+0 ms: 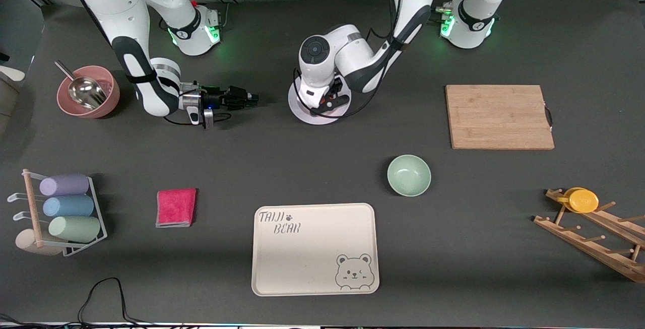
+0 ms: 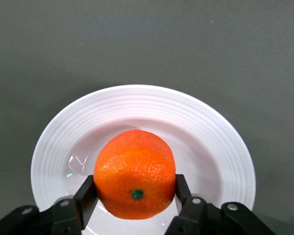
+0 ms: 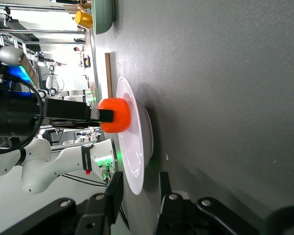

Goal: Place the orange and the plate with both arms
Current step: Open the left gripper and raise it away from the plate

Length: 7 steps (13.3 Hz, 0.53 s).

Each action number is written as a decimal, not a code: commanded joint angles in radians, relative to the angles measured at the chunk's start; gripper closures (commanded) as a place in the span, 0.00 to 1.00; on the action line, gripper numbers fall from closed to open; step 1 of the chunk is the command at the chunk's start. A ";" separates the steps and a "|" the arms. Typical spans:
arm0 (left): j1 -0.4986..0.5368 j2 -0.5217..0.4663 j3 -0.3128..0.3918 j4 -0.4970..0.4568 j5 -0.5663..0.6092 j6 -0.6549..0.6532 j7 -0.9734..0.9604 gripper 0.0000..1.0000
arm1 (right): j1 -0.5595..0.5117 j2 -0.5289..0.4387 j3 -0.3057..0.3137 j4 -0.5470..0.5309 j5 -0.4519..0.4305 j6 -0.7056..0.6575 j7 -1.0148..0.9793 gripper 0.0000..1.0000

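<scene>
The white plate (image 1: 304,113) lies on the dark table between the two bases, farther from the front camera than the bear tray. My left gripper (image 2: 134,185) hangs just over the plate (image 2: 220,147), shut on the orange (image 2: 134,172), one finger on each side of the fruit. In the front view the left hand (image 1: 330,100) hides the fruit. My right gripper (image 1: 255,97) lies low beside the plate, toward the right arm's end of the table. In its wrist view its gripper (image 3: 137,177) is open; the plate's rim (image 3: 132,169) lines up with the gap, untouched. The orange (image 3: 116,115) shows above the plate.
A pink bowl (image 1: 112,98) with a metal scoop stands by the right arm. A wooden cutting board (image 1: 499,116), a pale-green bowl (image 1: 408,175), the cream bear tray (image 1: 315,248), a pink cloth (image 1: 176,207), a cup rack (image 1: 65,213) and a wooden rack with a yellow cup (image 1: 582,199) lie around.
</scene>
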 commanded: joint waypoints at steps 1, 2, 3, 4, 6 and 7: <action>-0.019 -0.004 0.013 -0.004 0.016 0.017 -0.034 0.00 | -0.007 0.015 -0.002 0.010 -0.008 -0.008 -0.023 0.63; -0.019 -0.007 0.013 -0.003 0.016 0.017 -0.034 0.00 | -0.007 0.015 -0.002 0.010 -0.008 -0.008 -0.023 0.63; -0.016 -0.010 0.013 -0.003 0.016 0.012 -0.034 0.00 | -0.007 0.016 -0.002 0.010 -0.008 -0.010 -0.024 0.63; -0.013 -0.014 0.013 -0.001 0.016 0.000 -0.034 0.00 | -0.007 0.015 -0.002 0.010 -0.008 -0.008 -0.024 0.63; -0.006 -0.034 0.013 0.000 0.016 -0.033 -0.031 0.00 | -0.007 0.016 -0.002 0.010 -0.008 -0.008 -0.024 0.63; 0.002 -0.053 0.016 0.006 0.016 -0.073 -0.016 0.00 | -0.007 0.016 -0.002 0.010 -0.008 -0.008 -0.026 0.63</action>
